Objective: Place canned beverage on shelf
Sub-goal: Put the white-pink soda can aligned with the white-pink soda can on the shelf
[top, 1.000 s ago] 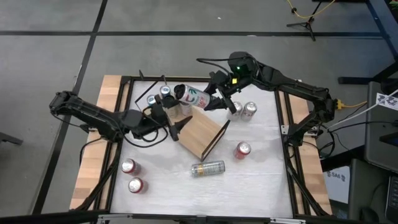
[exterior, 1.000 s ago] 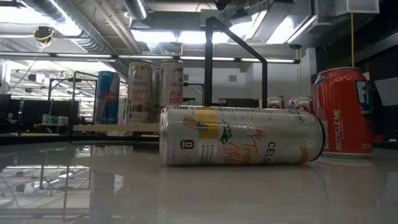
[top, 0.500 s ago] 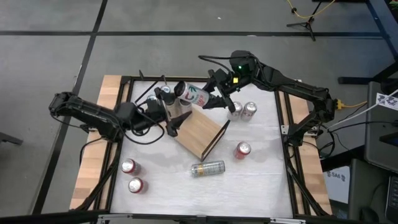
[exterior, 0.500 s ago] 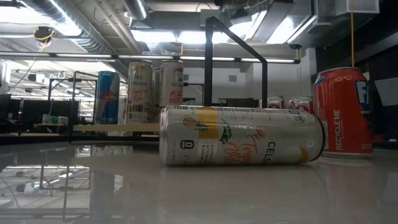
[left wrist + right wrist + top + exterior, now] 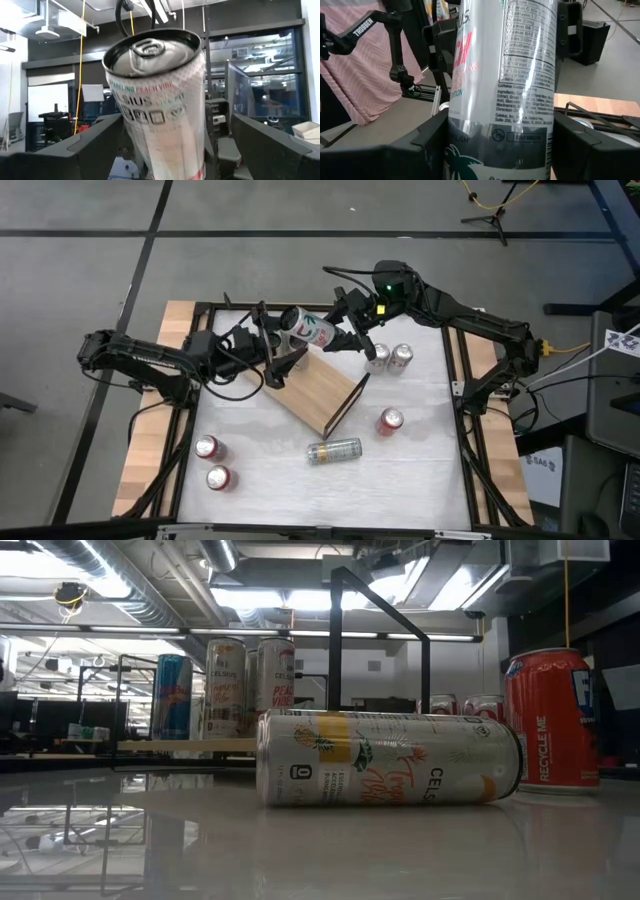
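From my remote station I log a white table (image 5: 250, 470) with two red cans (image 5: 212, 463) at its left. The left gripper (image 5: 271, 358) has jaws spread wide around a white Celsius can (image 5: 305, 330), gripping nothing that I can confirm. The shelf (image 5: 318, 392) lies just below; the right gripper (image 5: 345, 330) clamps that can, tilted in mid-air.

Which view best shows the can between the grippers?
The right wrist view: the white can fills the frame between its fingers. The left wrist view shows its top, the high view shows it small and tilted, the low view misses it.
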